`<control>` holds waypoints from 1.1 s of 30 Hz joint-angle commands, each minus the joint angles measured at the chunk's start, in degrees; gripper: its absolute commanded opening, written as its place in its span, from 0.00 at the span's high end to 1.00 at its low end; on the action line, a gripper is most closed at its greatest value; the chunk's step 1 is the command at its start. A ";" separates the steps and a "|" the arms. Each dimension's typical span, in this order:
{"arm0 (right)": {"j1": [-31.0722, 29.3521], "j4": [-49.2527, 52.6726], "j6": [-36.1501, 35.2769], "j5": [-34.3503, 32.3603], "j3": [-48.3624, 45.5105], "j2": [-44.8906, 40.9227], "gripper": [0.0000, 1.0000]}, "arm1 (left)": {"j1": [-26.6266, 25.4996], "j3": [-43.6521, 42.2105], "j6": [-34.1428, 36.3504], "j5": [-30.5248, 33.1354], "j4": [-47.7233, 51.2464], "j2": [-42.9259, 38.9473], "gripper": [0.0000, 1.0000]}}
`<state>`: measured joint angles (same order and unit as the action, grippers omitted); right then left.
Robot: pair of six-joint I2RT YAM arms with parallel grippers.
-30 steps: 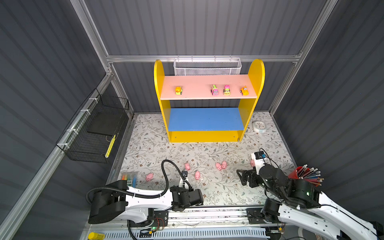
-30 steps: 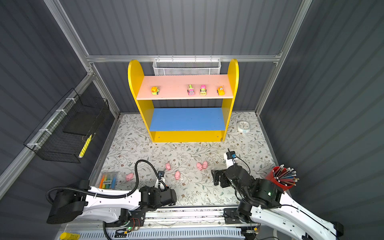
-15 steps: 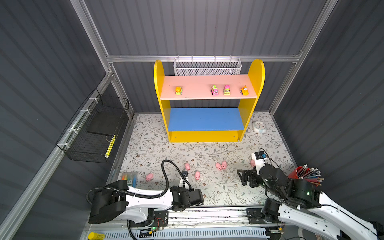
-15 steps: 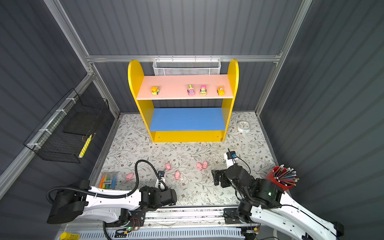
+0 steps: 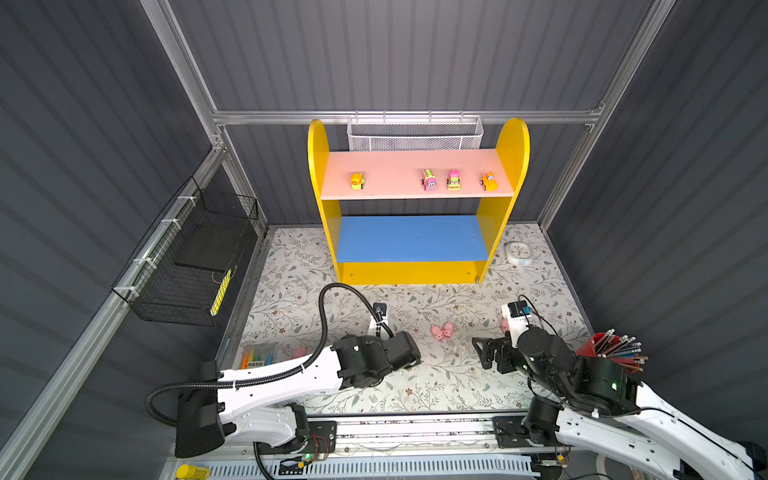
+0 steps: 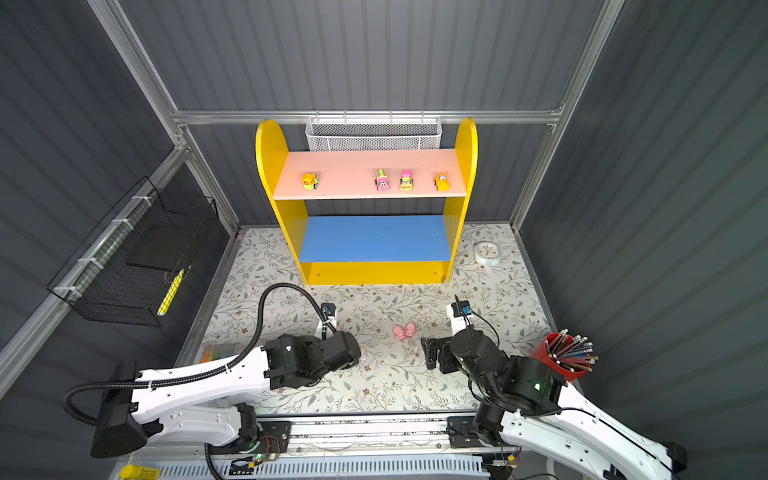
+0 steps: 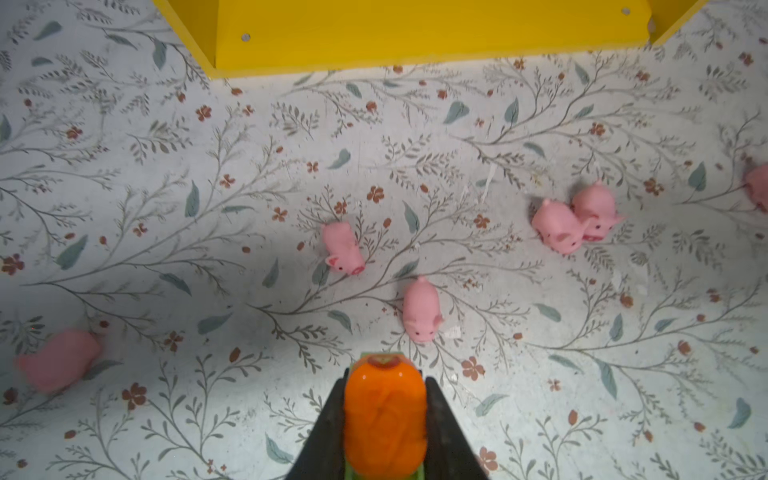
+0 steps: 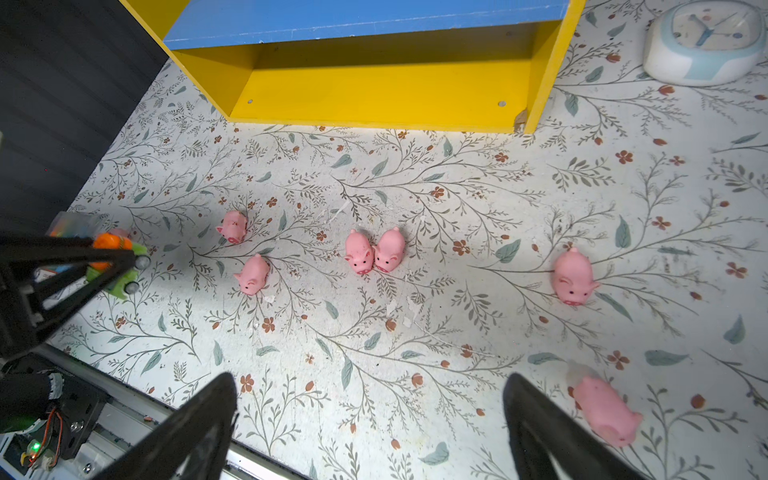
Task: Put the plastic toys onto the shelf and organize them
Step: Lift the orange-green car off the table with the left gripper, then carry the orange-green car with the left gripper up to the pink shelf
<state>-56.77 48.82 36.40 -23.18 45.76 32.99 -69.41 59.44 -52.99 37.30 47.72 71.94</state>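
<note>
**Orange toy car clamped, shelf dead ahead**

The left gripper (image 7: 384, 388) is clamped on an orange-topped toy car (image 7: 384, 419), whose long axis runs 6 to 12 o'clock along the fingers. The shelf (image 7: 415, 33) lies at its 12 o'clock. In a top view the pink upper board (image 5: 395, 166) carries four toy vehicles (image 5: 429, 179). The right gripper (image 8: 370, 386) hangs spread and empty over the pink pigs (image 8: 374, 251), so the delivery likely falls to the left arm.

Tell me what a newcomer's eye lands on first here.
The yellow shelf at the far end, with four toy vehicles lined on its pink upper board. Then the orange toy vehicle clamped in the left end effector over the floral mat, where pink pigs lie scattered near the open right end effector.
</note>
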 commanded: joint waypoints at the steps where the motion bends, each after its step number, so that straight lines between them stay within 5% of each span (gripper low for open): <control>1: -0.16 -1.80 -1.06 -0.39 1.44 0.31 0.01 | 3.09 8.18 9.27 -0.18 7.14 1.60 0.76; 10: -0.18 -3.84 -2.58 1.08 3.36 1.84 0.01 | 12.53 37.13 23.57 -2.48 14.39 12.22 0.77; 24: -0.07 -5.31 -4.16 2.68 6.17 2.61 0.01 | 20.79 91.30 36.01 -6.50 28.38 37.37 0.78; 33: -0.02 -4.78 -5.00 3.08 7.45 2.48 0.01 | 24.67 87.09 40.05 -8.12 16.17 33.41 0.77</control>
<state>-56.77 43.75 32.47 -20.08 51.35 35.48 -44.56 147.68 -16.27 30.13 68.71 108.03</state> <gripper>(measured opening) 0.990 0.279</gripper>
